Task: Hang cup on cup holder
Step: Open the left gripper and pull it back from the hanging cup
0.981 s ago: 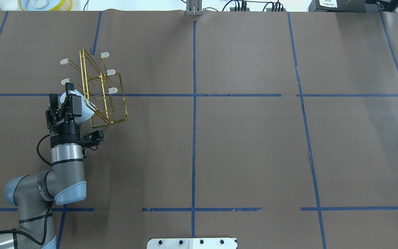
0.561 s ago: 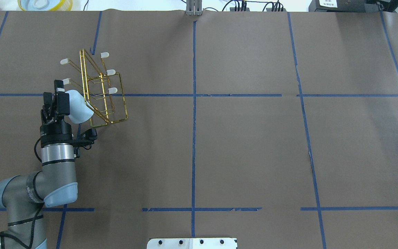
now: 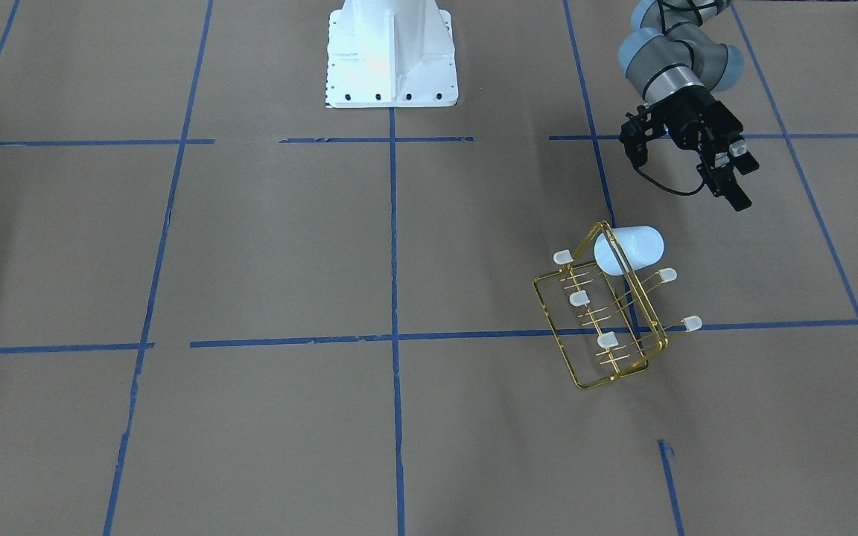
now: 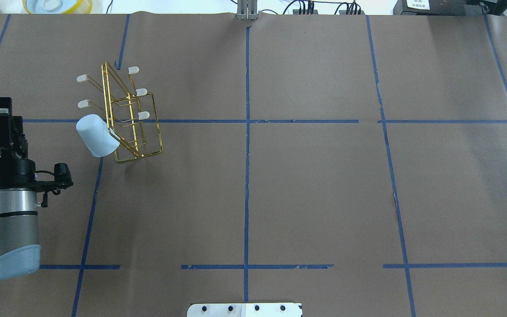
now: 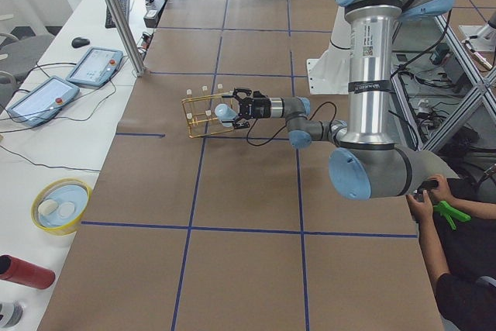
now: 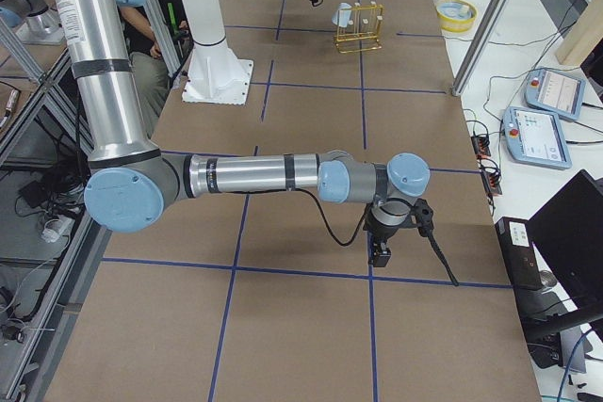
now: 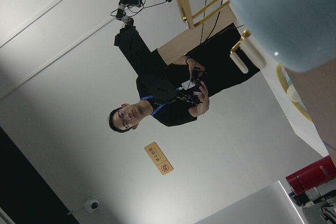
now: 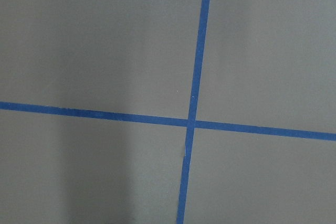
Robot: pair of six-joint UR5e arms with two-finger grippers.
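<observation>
**Q:** Which step is in hand?

**A:** Judged complete: the cup (image 4: 97, 135) sits tilted on a prong of the rack (image 4: 132, 119), upper left of the overhead view. The left gripper (image 4: 2, 112), at the left edge, is empty with its jaws apart.

**Q:** And next?

**A:** Check that the cup holds, and keep your arm clear of the rack. The right gripper (image 6: 377, 253) shows too little to tell how its jaws stand.
</observation>
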